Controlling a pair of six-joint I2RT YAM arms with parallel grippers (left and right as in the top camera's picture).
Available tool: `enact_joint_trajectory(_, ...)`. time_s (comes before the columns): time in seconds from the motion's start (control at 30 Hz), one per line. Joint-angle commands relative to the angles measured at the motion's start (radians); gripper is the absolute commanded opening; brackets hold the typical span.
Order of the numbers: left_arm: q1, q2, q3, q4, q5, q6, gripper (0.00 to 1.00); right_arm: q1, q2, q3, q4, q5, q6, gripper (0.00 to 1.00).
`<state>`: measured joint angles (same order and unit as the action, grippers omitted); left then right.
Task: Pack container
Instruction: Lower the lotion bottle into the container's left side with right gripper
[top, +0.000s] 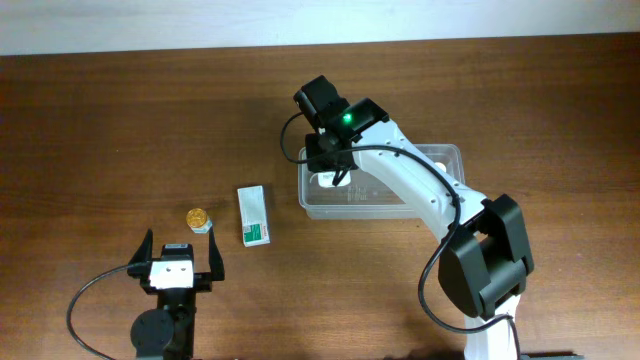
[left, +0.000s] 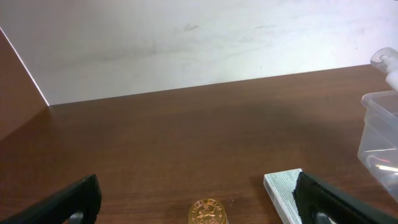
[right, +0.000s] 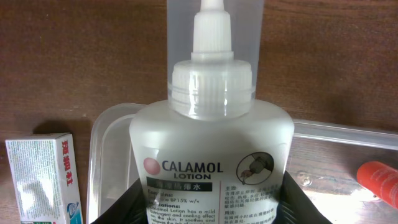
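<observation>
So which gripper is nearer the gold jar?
Left. The left gripper is just below the gold jar in the overhead view, open; the right gripper is far off over the container, holding a lotion bottle.

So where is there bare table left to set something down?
Bare wood spans the far-left, beyond the box and gold-capped item, plus the near side of the container. Crowded: the container's left end, where the right gripper holds the lotion bottle; and by the open left gripper.

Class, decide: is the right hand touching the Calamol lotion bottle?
Touching. Right wrist view: the right hand has its fingers pressed against both sides of the Calamol lotion bottle.
</observation>
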<state>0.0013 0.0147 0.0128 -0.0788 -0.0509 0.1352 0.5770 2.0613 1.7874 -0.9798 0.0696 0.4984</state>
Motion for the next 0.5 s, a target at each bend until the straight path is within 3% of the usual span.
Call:
enact_joint_trajectory(0.0, 0.005, -0.008, -0.003, -0.002, 0.011, 0.013, 1.0, 0.006, -0.006, -0.028, -0.011, -0.024, 0.016, 0.34)
enact_joint_trajectory(0.4, 0.005, -0.008, -0.003, -0.002, 0.011, 0.013, 1.0, 0.006, -0.006, -0.028, -0.011, -0.066, 0.016, 0.35)
enact_joint_trajectory(0.47, 0.005, -0.008, -0.003, -0.002, 0.011, 0.013, 0.99, 0.006, -0.006, -0.028, -0.011, -0.068, 0.016, 0.41)
